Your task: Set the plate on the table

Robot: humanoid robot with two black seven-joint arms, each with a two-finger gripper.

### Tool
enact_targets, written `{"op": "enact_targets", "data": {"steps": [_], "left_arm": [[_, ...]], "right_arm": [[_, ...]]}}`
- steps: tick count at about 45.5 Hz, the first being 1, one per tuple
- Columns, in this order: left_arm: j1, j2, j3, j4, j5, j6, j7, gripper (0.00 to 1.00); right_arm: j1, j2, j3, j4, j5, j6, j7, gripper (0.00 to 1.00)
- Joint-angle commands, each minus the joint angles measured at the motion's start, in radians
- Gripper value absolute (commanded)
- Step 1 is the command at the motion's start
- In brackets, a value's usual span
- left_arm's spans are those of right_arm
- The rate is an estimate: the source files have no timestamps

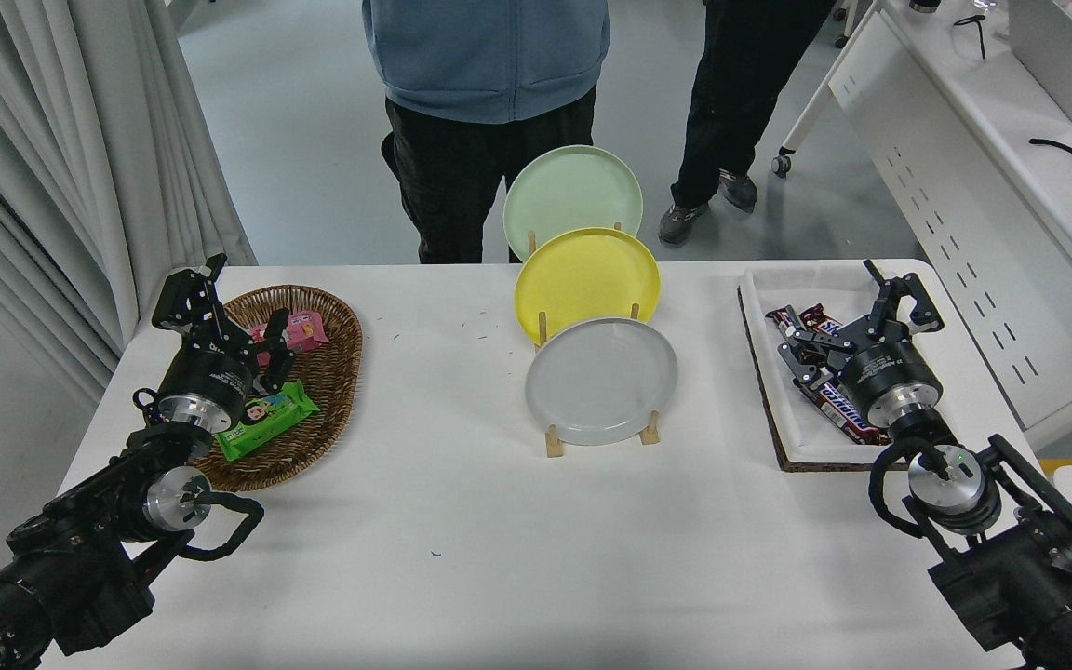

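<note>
So the grey plate [601,381] is sitting upright in a wooden rack [552,441] around the middle of the white table [462,558], nearest slot to the robot. Behind it in the same rack there's a yellow plate [587,279], and behind that a pale green plate [573,190] right at the far edge. All three lean back a bit and overlap each other from this angle. Nothing is touching the grey one.

Right gripper [857,307] is over by the right edge, hovering above a white tray [778,279] with chocolate bars [829,400] in it. Its fingers are spread wide apart and they've got hold of nothing. Can't tell if the tips touch the bars or just float over them. It's well apart from the plate rack.

Left gripper [229,312] is parked at the left edge, above a wicker basket [331,372] that has a green snack pack [266,417] and a pink snack pack [299,330] in it. Fingers spread open too, nothing held.

Two people are at the far edge: one in a blue top [485,46] with dark trousers directly behind the plates, another in dark trousers [741,84] further right. Off the right side there's a white perforated-panel desk [955,214] with a laptop [1071,56]. Grey curtains [61,167] hang past the far left corner.
</note>
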Motion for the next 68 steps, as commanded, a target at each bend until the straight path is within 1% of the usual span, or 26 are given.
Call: {"op": "enact_targets", "data": {"steps": [1,14,30,36,47,55,62,68], "left_arm": [[-0.001,0.000,0.000,0.000,0.000,-0.001,0.000,1.00],[0.000,0.000,0.000,0.000,0.000,-0.001,0.000,1.00],[0.000,0.000,0.000,0.000,0.000,0.001,0.000,1.00],[0.000,0.000,0.000,0.000,0.000,-0.001,0.000,1.00],[-0.001,0.000,0.000,0.000,0.000,0.001,0.000,1.00],[-0.001,0.000,0.000,0.000,0.000,-0.001,0.000,1.00],[-0.001,0.000,0.000,0.000,0.000,0.001,0.000,1.00],[0.000,0.000,0.000,0.000,0.000,0.001,0.000,1.00]], "right_arm": [[0.011,0.000,0.002,-0.004,0.000,0.000,0.000,0.99],[0.013,-0.011,0.003,-0.014,0.000,-0.003,0.000,0.99],[0.022,-0.060,-0.017,-0.017,0.003,0.000,0.000,0.99],[0.022,-0.063,-0.020,-0.015,0.029,0.000,0.000,0.99],[0.027,-0.094,-0.101,-0.017,0.126,0.000,0.000,0.99],[0.056,-0.179,-0.222,-0.017,0.225,-0.002,-0.005,0.99],[0.126,-0.285,-0.447,-0.015,0.245,-0.002,-0.006,0.99],[0.214,-0.344,-0.622,-0.008,0.248,0.000,-0.006,0.99]]}}
